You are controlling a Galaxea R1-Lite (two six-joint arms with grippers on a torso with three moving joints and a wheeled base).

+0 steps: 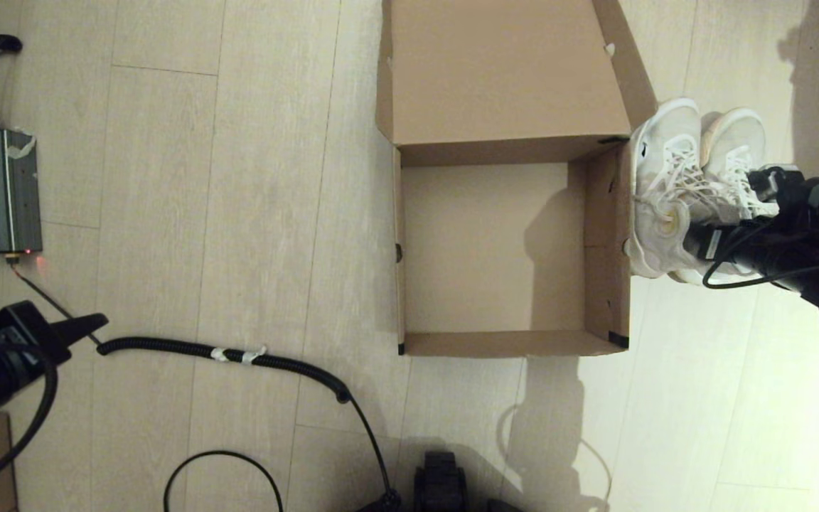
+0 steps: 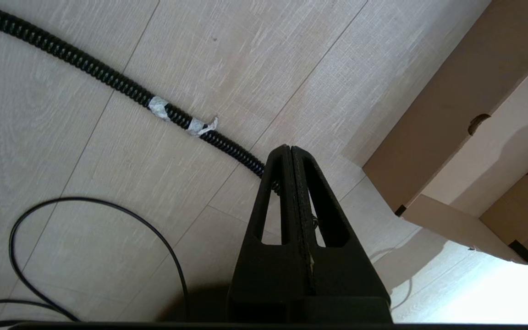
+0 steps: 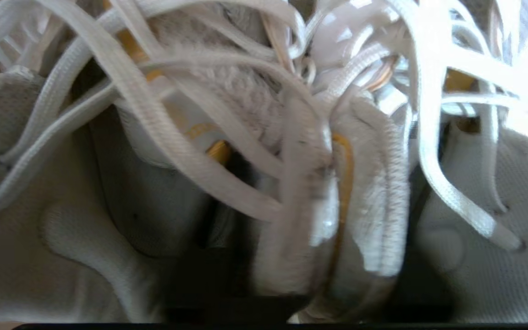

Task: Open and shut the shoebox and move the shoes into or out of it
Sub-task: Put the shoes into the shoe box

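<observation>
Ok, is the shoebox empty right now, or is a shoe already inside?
Empty. The shoebox stands open with its lid folded back and only bare cardboard floor showing. Both shoes are outside, against its right wall.

No text, brand, number or sign can be read anywhere, neither on the shoebox (image 1: 495, 78), the shoes (image 1: 694, 178), nor the grey device (image 1: 1, 190).

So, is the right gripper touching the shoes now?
Touching. In the right wrist view the shoes fill the picture, their inner collars pressed together between dark gripper parts. In the head view the right gripper sits at their openings.
</observation>
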